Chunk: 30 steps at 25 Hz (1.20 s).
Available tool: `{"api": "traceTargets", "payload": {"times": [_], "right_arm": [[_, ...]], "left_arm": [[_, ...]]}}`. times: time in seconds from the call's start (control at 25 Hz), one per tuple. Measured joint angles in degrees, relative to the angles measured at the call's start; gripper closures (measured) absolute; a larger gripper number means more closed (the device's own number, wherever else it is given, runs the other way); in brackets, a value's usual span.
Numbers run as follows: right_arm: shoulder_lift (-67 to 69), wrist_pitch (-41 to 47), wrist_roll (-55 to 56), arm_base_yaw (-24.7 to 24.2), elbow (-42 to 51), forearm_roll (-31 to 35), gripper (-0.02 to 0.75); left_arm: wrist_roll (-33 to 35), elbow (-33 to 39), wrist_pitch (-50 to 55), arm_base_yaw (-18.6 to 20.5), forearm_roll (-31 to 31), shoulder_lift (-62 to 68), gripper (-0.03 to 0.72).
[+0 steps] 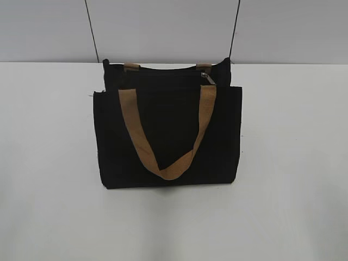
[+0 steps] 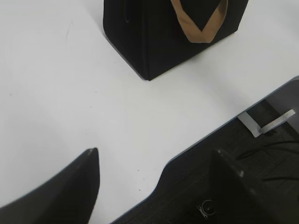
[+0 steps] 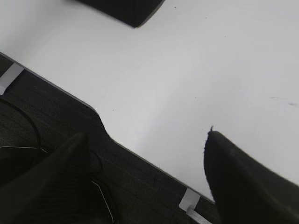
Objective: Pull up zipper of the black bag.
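The black bag point(image 1: 168, 136) stands upright on the white table in the exterior view, its tan strap handle point(image 1: 168, 136) hanging down the front. The zipper point(image 1: 163, 73) runs along the top edge, with the small silver pull tab point(image 1: 208, 79) near the right end. No gripper shows in the exterior view. In the left wrist view the bag's lower corner point(image 2: 154, 42) is far ahead; my left gripper point(image 2: 156, 156) is open and empty near the table's front edge. In the right wrist view only a bag corner point(image 3: 126, 9) shows; my right gripper point(image 3: 147, 135) is open and empty.
The white table point(image 1: 293, 163) extends on all sides of the bag. Its front edge has a dark notched frame point(image 2: 224, 154), also in the right wrist view point(image 3: 56, 112), with cables and metal brackets. A grey wall point(image 1: 163, 27) stands behind.
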Motion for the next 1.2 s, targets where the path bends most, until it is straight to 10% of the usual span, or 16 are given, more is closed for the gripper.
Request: {"api": "traceTargets", "payload": {"times": [0.44,1.0,1.2], "right_arm": [[-0.06,-0.27,0.07,-0.48,0.00,0.56,0.160],[-6.84,-0.37,0.07,-26.51,0.00,2.30,0.160],[-12.32,-0.37,0.09,-29.19,0.00,2.30,0.161]], "left_arm": [[0.17,0.05,-0.04,2.20,-0.13,0.25,0.145],[0.17,0.06,-0.11,36.23,-0.08,-5.57,0.146],[0.17,0.06,-0.06,42.19,-0.08,-10.89,0.146]]}}
